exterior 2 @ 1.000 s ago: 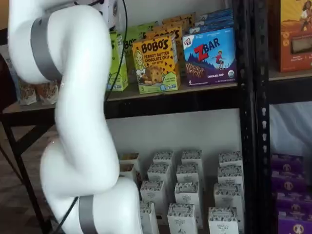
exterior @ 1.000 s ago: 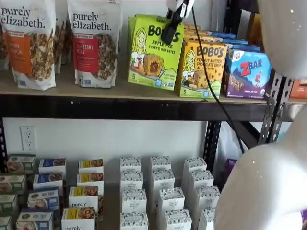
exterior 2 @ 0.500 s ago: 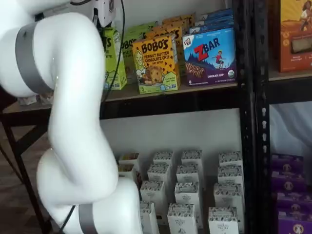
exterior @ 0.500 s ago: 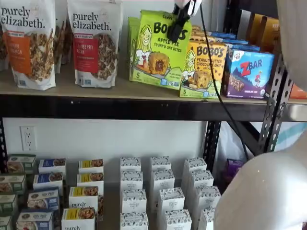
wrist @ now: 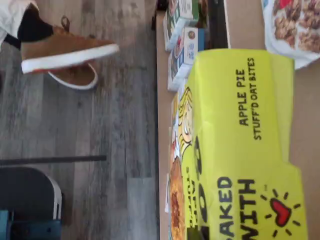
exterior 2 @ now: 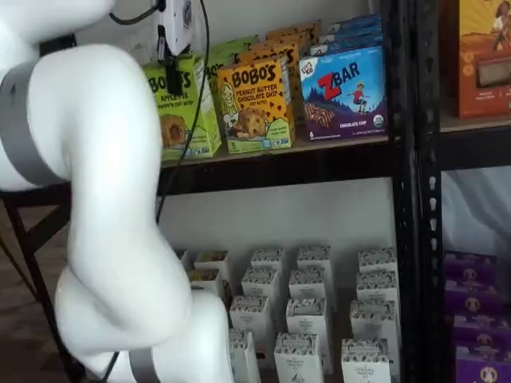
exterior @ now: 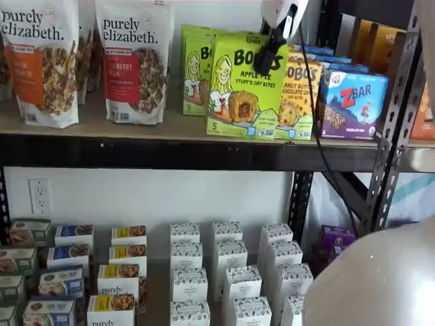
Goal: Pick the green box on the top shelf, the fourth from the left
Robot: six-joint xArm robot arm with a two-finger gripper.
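Observation:
The green box (exterior: 246,87) is a lime-green Bobo's Apple Pie carton. It hangs tilted in front of its row, just above the front of the top shelf (exterior: 170,127). My gripper (exterior: 269,60) is shut on its upper part, with one black finger over the carton's face. In a shelf view the carton (exterior 2: 180,108) shows left of the yellow-orange carton, with the gripper (exterior 2: 165,54) at its top. In the wrist view the carton's top (wrist: 240,145) fills much of the picture. More green cartons (exterior: 196,68) stand behind on the shelf.
Two Purely Elizabeth bags (exterior: 132,61) stand left of the row. A yellow-orange Bobo's carton (exterior: 300,95) and a blue ZBar carton (exterior: 353,102) stand right. A black upright (exterior: 391,115) is at the far right. White boxes (exterior: 231,272) fill the lower level. A brown shoe (wrist: 65,50) is on the floor.
The green box has come forward out of its row and shifted right with the gripper, uncovering the green cartons behind it. The arm is still at the top shelf.

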